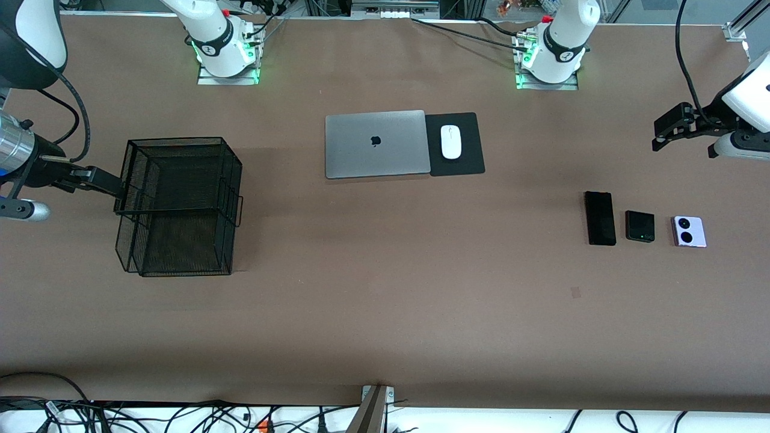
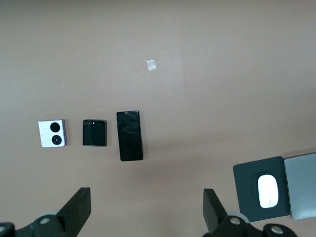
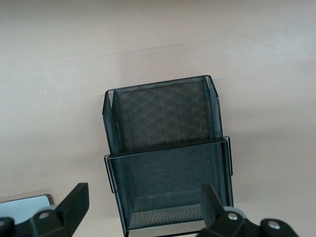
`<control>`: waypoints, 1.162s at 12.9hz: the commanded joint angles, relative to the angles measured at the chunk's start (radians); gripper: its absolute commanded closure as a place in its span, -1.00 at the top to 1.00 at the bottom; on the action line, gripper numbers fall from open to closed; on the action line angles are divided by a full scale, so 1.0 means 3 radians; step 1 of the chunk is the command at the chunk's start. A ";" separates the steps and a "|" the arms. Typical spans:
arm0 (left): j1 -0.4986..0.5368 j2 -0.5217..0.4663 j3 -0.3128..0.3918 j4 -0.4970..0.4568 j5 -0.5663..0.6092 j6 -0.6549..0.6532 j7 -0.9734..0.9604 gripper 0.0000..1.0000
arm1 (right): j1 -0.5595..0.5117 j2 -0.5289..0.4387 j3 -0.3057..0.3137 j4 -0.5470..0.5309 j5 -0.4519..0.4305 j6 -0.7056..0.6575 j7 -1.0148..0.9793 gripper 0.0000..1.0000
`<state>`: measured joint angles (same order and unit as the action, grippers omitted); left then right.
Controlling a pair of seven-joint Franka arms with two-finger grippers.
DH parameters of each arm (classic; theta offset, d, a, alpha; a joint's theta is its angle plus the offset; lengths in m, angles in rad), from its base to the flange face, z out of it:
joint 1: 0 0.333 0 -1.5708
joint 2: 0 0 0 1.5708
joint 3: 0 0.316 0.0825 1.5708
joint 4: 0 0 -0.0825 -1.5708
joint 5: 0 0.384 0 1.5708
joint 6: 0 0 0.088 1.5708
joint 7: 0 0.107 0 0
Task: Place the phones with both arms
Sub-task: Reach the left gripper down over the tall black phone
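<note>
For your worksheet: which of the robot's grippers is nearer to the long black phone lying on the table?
Left. The left gripper, open, hangs over the table's left-arm end, close to the long black phone. The right gripper, open, is at the mesh basket, toward the right arm's end.

White arms (image 1: 562, 36) — black bands, perhaps green-lit bases.

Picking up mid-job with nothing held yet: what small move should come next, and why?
Probably lower the left tool toward the long black phone. Both tools are open and empty; the left one hangs over the table at that end, and all three phones lie in a row untouched. The right tool waits over the mesh basket.
</note>
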<state>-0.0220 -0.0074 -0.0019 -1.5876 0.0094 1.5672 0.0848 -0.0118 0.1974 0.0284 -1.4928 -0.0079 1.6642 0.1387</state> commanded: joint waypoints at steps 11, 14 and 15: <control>0.0058 0.0223 -0.0019 0.0035 0.0443 0.0108 0.0070 1.00 | 0.0034 -0.0034 0.0018 -0.0009 0.0016 -0.0035 -0.0007 1.00; 0.0119 0.0519 -0.0014 0.0020 0.0459 0.0313 0.0085 1.00 | 0.0034 -0.0034 0.0018 -0.0009 0.0016 -0.0035 -0.0007 1.00; 0.0124 0.0637 -0.0014 0.0015 0.0475 0.0425 0.0182 1.00 | 0.0034 -0.0034 0.0013 -0.0015 0.0016 -0.0035 -0.0017 1.00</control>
<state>0.0005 0.1174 -0.0012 -1.5964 0.1285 1.6490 0.0937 -0.0041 0.1974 0.0339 -1.4928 -0.0079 1.6630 0.1387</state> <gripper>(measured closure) 0.000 0.000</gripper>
